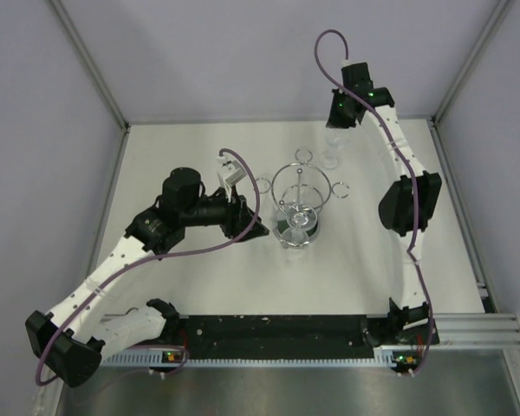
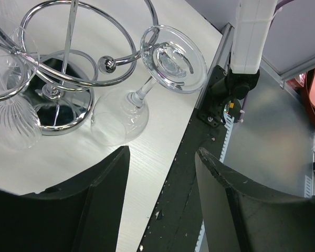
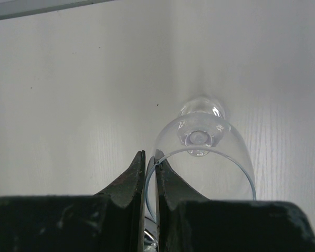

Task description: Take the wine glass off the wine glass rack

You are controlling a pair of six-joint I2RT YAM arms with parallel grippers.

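glass (image 3: 199, 137) off rack (image 1: 300, 208), seems set upright on table (image 3: 68, 79), far of rack. right gripper (image 3: 149, 157) pinched tight on its rim. left gripper (image 2: 163, 157) partly open, empty, near second glass (image 2: 127, 113) hanging on rack. step: set-down. next: release rim, lift clear without tipping.

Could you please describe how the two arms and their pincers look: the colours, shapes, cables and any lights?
The left arm and the right arm have white links joined by bulky black joints. A purple cable runs along each. Small green lights glow near the right wrist. The left pincer and the right pincer have matte black fingers that taper to the tips.
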